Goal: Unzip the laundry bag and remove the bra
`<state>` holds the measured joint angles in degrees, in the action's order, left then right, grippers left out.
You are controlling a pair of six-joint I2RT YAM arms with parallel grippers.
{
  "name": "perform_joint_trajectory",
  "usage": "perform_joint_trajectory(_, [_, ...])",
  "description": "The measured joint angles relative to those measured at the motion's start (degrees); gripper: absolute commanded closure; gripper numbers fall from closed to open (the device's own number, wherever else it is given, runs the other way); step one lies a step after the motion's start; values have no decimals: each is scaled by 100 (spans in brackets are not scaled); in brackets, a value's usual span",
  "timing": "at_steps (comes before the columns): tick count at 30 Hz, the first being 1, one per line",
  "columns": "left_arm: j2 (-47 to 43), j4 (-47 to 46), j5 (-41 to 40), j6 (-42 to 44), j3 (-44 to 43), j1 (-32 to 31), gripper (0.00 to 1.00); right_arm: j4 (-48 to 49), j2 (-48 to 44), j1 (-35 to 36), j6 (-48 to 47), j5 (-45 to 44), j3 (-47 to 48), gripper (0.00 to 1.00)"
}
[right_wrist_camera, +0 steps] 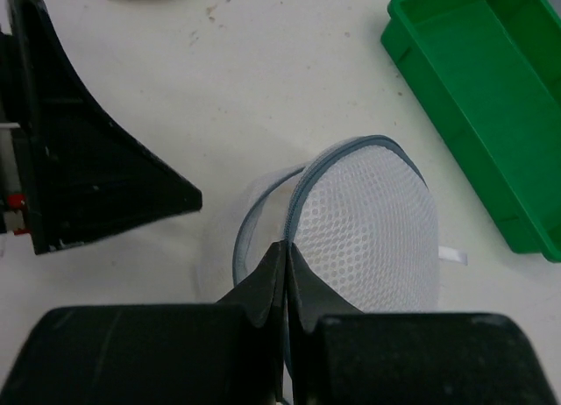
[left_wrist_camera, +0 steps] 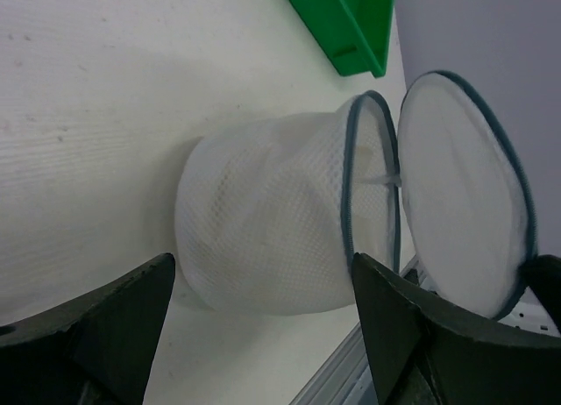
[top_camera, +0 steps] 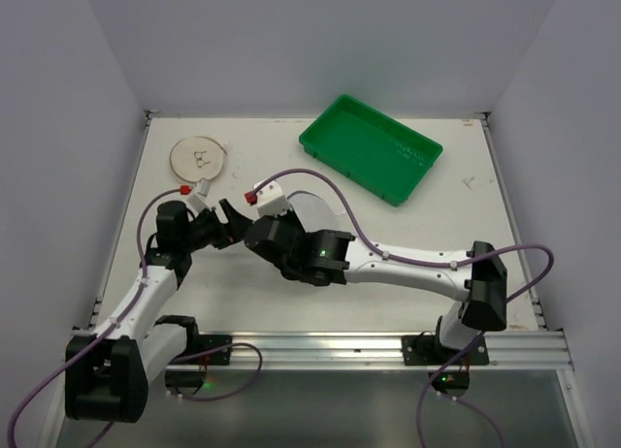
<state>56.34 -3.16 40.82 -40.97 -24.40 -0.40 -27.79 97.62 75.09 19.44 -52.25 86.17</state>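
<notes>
The laundry bag (left_wrist_camera: 263, 230) is pictured lying on its side near the middle of the white table (top_camera: 437, 215), with the green tray (top_camera: 374, 147) beyond it and the beige disc (top_camera: 199, 157) well apart at the far left. Its dark zipper rim (left_wrist_camera: 346, 203) is seen parted over much of its run, and the shallower half (left_wrist_camera: 465, 195) is swung away from the deeper bowl like a lid. The right gripper (right_wrist_camera: 286, 265) is shown with its fingers pressed together on that rim, pinching the edge of the case. The left gripper (left_wrist_camera: 263, 258) is aimed at the side of the bowl with its fingers spread wide and nothing between them. The bra cannot be told apart from the mesh in any view and is judged to lie inside the deeper half. The unzipping appears largely done, so the step in hand is judged to be the reach inside. It would be done best with the rim pinched and raised so that the mouth is held wide. The spread fingers would be brought round to the opening rather than against the closed back of the bowl, then closed on fabric alone, not on mesh. A slow pull is advised, since thin straps may be snagged on the zipper.
</notes>
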Motion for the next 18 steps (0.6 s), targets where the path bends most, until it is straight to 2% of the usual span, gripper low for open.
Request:
perform_joint_trajectory(4, [-157, -24, -114, -17, -26, -564, 17, 44, -468, -197, 57, 317, -101, 100])
perform_joint_trajectory(11, [-63, -35, -398, -20, -96, -721, 19, 149, -1088, -575, 162, 710, -678, 100])
perform_joint_trajectory(18, [221, -74, -533, -66, -262, -1235, 19, 358, -1224, -579, 201, 1016, -876, 100])
